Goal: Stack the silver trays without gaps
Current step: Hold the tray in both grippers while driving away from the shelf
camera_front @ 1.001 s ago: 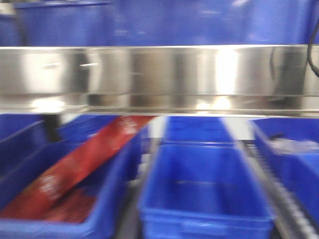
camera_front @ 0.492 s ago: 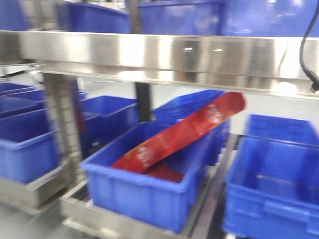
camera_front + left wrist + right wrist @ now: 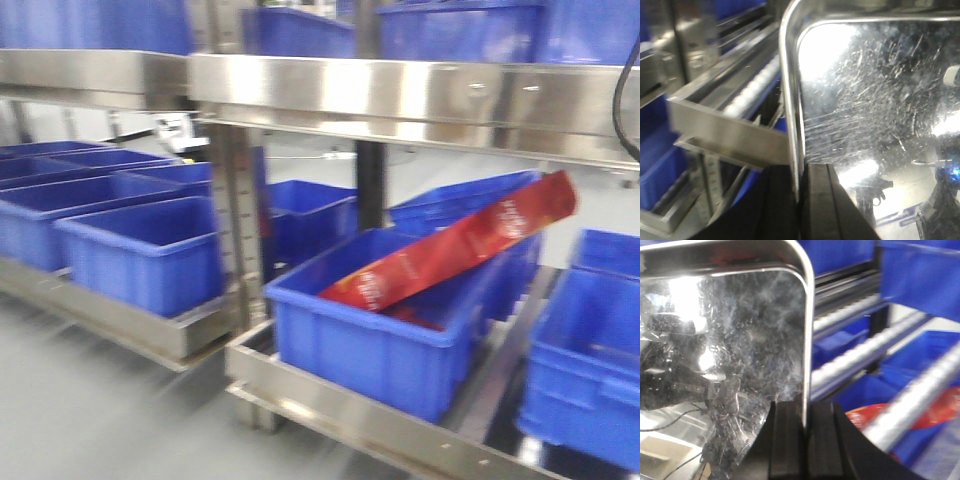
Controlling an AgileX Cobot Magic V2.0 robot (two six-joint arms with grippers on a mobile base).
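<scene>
Load: silver tray (image 3: pixel 880 95), held off the rack with no shelf under it in either wrist view; its scratched, mirror-bright floor faces both wrist cameras.
Left gripper (image 3: pixel 801 200): clenched on the tray's rolled rim, one black finger (image 3: pixel 822 210) on each side of the lip, just below a rounded corner.
Right gripper (image 3: pixel 805 440): clamped the same way on a rim, here with the shiny floor lying to the other side of the fingers.
One tray or two: the pictures do not settle it; the mirrored grips suggest a single tray pinched by opposite rims.
Reason for the hold: gripping only the lip leaves floor and underside free, so the tray can drop straight into another; a grip on each side would keep it from twisting.
Rack: the front view shows a steel shelf rail (image 3: pixel 400 95) above rows of bins; the nearest blue bin (image 3: pixel 380 345) holds a red packet (image 3: pixel 450 255) propped on a slant, its upper end past the bin's far wall. Rollers (image 3: pixel 850 357) line the shelf beside the right arm.
Stage: likely mid-carry; no second tray is in view, so stacking is not yet done.
Risk: a thin rim pinch may slip, and a tilted tray would seat with a gap.
</scene>
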